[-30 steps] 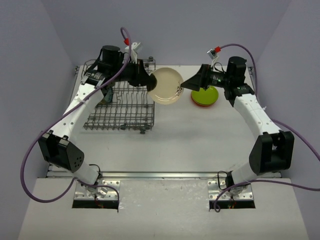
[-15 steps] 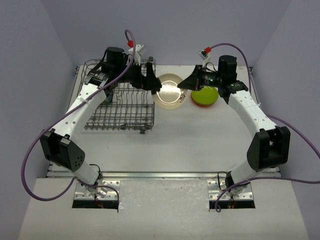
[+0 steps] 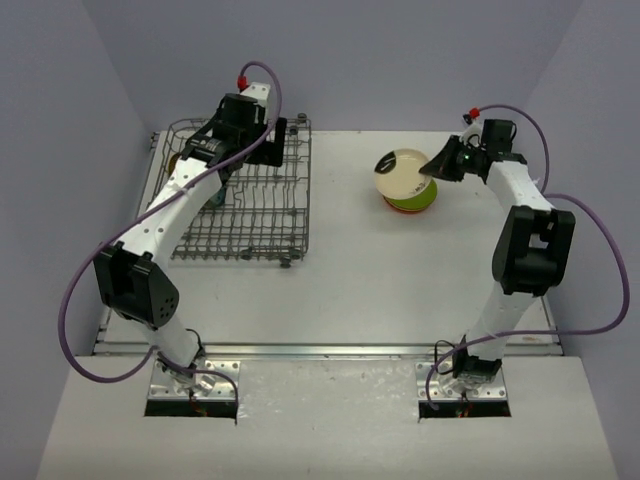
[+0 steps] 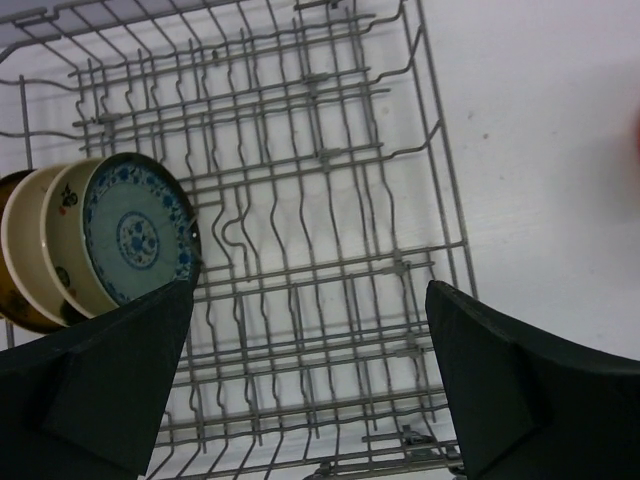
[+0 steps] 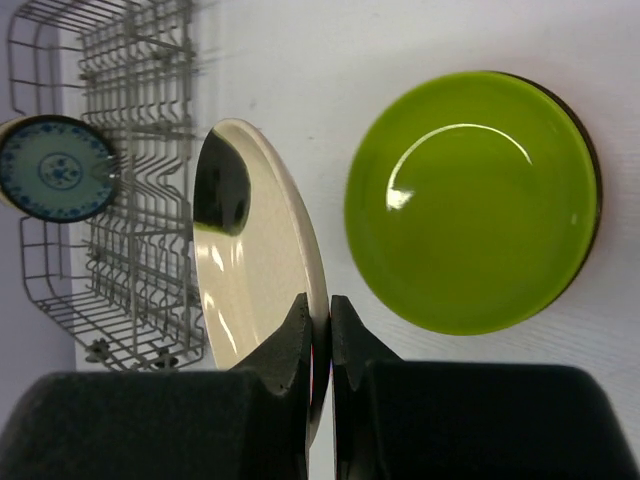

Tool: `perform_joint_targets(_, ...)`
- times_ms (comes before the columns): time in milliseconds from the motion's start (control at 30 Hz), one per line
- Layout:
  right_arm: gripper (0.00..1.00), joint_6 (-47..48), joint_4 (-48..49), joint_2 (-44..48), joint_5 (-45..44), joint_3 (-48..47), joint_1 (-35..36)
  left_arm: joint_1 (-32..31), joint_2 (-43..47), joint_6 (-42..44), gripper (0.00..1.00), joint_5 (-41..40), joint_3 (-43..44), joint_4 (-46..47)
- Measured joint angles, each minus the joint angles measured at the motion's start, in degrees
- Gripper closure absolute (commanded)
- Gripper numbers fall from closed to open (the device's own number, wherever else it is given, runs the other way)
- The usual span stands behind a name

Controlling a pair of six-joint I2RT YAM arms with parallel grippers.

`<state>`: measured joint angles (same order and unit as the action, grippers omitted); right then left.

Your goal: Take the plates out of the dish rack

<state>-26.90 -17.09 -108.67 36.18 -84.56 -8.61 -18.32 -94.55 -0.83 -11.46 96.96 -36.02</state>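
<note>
Several plates (image 4: 135, 240), a teal-patterned one foremost, stand on edge at the dish rack's (image 3: 245, 215) left end; the left gripper (image 4: 308, 300) hangs spread wide and empty over its wires. Rightward, the right gripper (image 5: 320, 320) pinches a tilted beige plate (image 5: 250, 260) by its rim, beside the lime green plate (image 5: 470, 200).

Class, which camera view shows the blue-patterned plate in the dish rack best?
The left wrist view: the blue-patterned plate stands large, its face clear. The right wrist view shows it small at the edge; from the top, the left arm hides it.
</note>
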Motion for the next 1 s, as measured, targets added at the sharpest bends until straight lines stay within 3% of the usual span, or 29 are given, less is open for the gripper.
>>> perform_joint_targets(333,0.88,2.79,-4.54,-10.62,-6.86,-7.11,-0.28,4.0,-4.35,0.46,0.04,-7.91,0.46,-4.08)
perform_joint_targets(433,0.71,3.35,-4.56,-11.61,-8.13,-8.14,-0.32,5.98,-6.32,0.69,0.06,-9.14,1.42,-4.67)
perform_joint_targets(500,0.54,3.81,-4.6,-12.03,-8.82,-8.73,-0.47,7.03,-7.66,1.86,0.08,-9.25,2.05,-5.27)
perform_joint_targets(667,0.24,4.73,-4.56,-12.48,-9.9,-9.02,-0.88,8.79,-9.83,5.24,0.2,-8.42,4.34,-7.93)
perform_joint_targets(767,0.18,5.18,-4.6,-12.82,-10.51,-9.02,-1.06,9.86,-11.36,6.58,0.23,-6.3,7.93,-9.9)
perform_joint_targets(867,0.06,5.28,-4.77,-12.96,-10.66,-9.01,-1.06,11.92,-12.74,7.39,0.3,-3.62,11.26,-10.99)
perform_joint_targets(1000,0.01,5.31,-4.81,-12.89,-10.54,-8.79,-1.06,15.26,-14.15,8.5,0.37,-1.3,14.2,-13.05)
